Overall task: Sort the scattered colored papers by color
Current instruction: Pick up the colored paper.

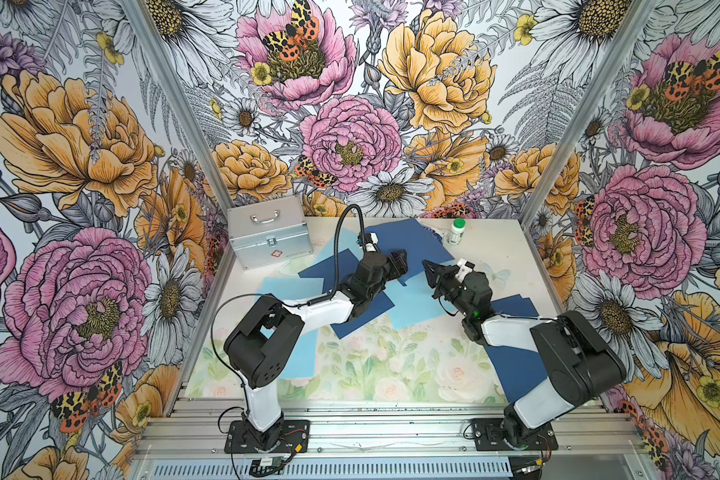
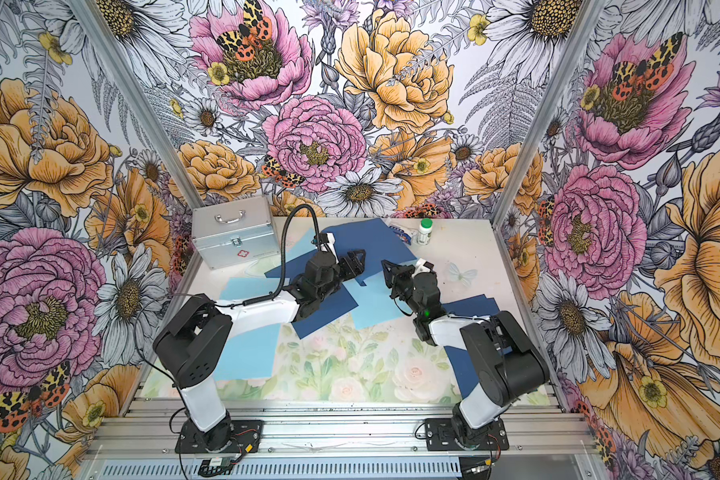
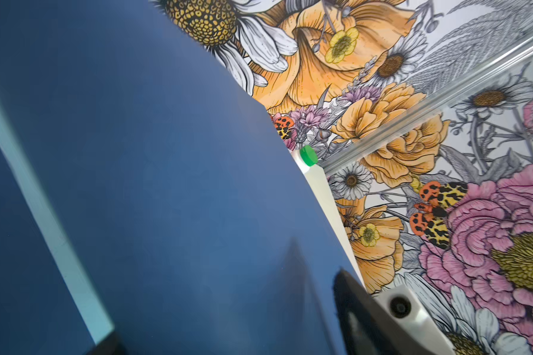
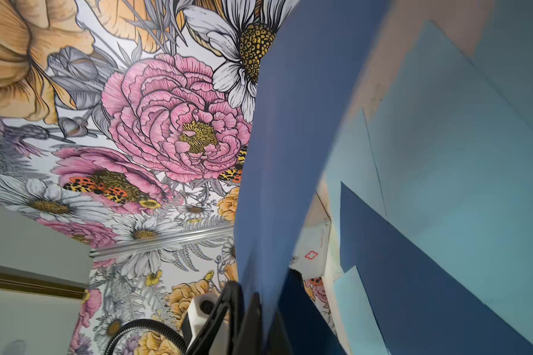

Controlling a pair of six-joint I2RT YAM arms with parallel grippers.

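Both top views look steeply down on both arms from overhead. Each wrist view sits close behind its end effector, sharing the navy sheet (image 3: 166, 184).

About three navy papers (image 1: 408, 237), four light-blue papers (image 1: 292, 286), one case (image 1: 267, 237), one bottle (image 1: 457, 232).

Only one sign legible: a red outlined cross emblem on the front of the silver case (image 1: 269, 235), seen in both top views and the right wrist view. Print on the white green-capped bottle (image 1: 457, 232) too small to read.
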